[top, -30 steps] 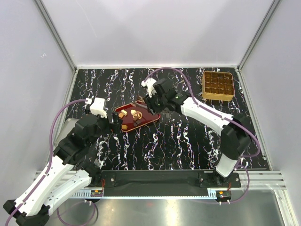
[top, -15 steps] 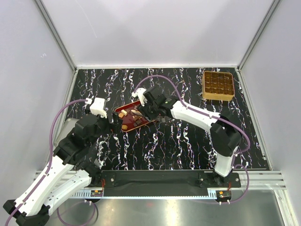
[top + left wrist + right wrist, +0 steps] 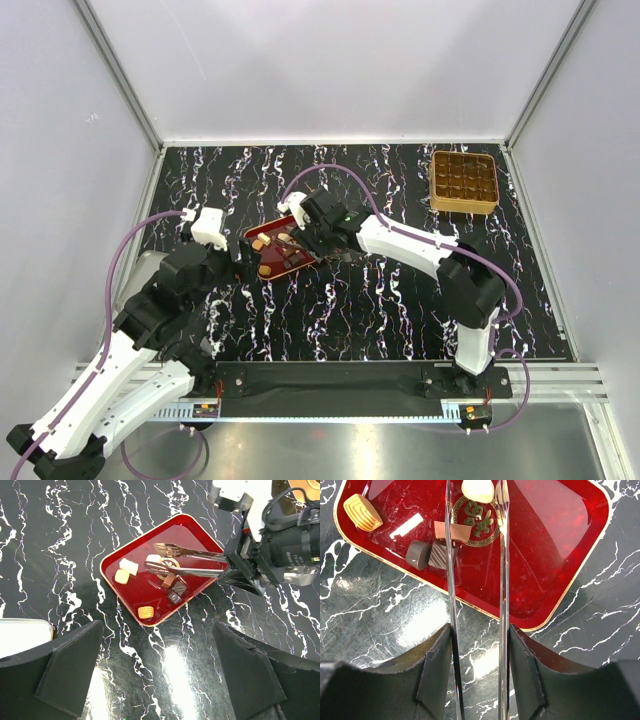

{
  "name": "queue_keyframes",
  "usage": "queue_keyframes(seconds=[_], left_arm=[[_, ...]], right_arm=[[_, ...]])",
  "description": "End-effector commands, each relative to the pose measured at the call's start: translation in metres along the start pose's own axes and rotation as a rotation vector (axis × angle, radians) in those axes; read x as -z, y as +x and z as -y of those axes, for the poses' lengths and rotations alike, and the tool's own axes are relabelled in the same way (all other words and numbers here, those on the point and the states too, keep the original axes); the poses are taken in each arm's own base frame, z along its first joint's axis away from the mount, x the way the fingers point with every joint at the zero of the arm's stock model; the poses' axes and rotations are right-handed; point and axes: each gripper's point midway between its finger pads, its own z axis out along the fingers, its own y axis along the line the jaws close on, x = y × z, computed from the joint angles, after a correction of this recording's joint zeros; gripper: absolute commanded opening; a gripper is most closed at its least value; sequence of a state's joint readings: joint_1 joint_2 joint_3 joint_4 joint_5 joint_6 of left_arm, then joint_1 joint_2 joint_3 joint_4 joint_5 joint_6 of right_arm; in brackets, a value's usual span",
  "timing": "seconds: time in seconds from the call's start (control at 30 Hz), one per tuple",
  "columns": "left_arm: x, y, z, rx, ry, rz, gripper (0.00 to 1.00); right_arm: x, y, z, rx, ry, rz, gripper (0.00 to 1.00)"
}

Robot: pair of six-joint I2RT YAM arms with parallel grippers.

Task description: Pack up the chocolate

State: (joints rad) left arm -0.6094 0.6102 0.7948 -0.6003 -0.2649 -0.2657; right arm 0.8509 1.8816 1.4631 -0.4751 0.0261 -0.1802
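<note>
Right jaws around tongs [image 3: 172,549] over chocolate [image 3: 478,490]

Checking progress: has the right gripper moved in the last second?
Yes. The right gripper, holding tongs, moved down toward the red tray.

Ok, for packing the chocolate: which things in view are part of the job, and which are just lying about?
Part of the job:
- chocolates on the red tray
- tongs, held in the right gripper
- golden compartment box, far right corner

Lying about:
- pale flat object beside the left arm, only partly in view
- left gripper, open and empty, idle
</note>
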Motion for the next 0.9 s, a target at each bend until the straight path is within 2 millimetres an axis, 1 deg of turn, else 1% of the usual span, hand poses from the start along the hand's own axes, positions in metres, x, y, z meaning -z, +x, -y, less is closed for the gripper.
queue_keyframes(seconds=[0.0,0.23,0.33,0.6,0.87], left_arm=[[0.002,-0.014,0.000,0.010,-0.002,0.054,0.99],[0.001,-0.013,0.000,0.010,-0.002,0.052,0.99],[0.002,-0.014,0.000,0.010,-0.004,0.054,0.99],[0.001,-0.013,0.000,0.009,-0.001,0.052,0.99],[0.001,-0.013,0.000,0.010,-0.003,0.051,0.99]], right_arm=[[0.003,-0.021,0.000,0.024,0.014,0.044,0.52],[-0.003,-0.020,0.004,0.023,0.034,0.035,0.50],[-0.002,-0.020,0.003,0.022,0.038,0.032,0.49],[0.005,-0.023,0.009,0.004,0.069,0.052,0.44],[0.016,-0.028,0.014,-0.023,0.102,0.069,0.44]])
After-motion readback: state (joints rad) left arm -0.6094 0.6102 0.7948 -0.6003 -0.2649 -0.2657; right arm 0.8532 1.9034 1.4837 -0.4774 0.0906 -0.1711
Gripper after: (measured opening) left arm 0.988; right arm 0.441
